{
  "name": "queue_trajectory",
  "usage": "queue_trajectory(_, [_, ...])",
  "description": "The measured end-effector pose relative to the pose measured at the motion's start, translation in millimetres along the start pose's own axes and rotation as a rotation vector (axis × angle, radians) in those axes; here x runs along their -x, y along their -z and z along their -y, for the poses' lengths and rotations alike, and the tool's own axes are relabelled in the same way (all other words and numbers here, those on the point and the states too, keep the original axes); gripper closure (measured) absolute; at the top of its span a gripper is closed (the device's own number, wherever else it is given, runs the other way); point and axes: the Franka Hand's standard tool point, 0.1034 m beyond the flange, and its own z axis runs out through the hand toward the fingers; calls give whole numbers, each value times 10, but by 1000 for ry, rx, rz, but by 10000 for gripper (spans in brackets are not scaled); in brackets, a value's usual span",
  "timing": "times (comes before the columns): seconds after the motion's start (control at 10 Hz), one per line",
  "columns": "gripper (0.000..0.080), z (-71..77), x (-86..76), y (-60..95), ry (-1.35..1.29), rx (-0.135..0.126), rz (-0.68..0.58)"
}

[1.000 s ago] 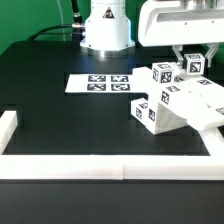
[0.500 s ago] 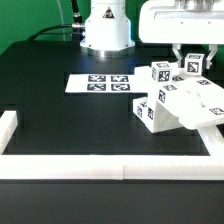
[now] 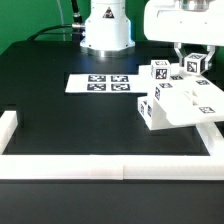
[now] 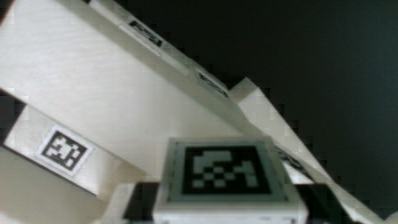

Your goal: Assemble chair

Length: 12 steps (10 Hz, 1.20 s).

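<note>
Tool [image 3: 193,62] nearly closed, gripping tagged chair [image 3: 178,101] part

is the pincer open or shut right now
Shut on a small tagged block: in the exterior view the pincer has its fingers either side of the block, above the chair parts.

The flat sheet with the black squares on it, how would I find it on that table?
Start at the robot's round white base at the back of the black table. Just in front lies the marker board. Unlike the chunky tagged chair parts on the exterior view's right, it is thin and flat.
</note>
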Motion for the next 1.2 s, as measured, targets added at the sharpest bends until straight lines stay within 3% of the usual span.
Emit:
queue_trajectory(0.1, [528, 4, 6, 0, -42, -1, 2])
queue_trajectory(0.2, [434, 4, 6, 0, -39, -1, 2])
queue_trajectory(0.3, [254, 3, 6, 0, -28, -1, 2])
queue_trajectory(0.4, [254, -6, 15, -1, 5, 9, 9])
queue_trajectory(0.5, [170, -6, 30, 4, 31, 20, 20])
queue_trajectory(1.2, [150, -2, 35, 10, 552, 27, 25])
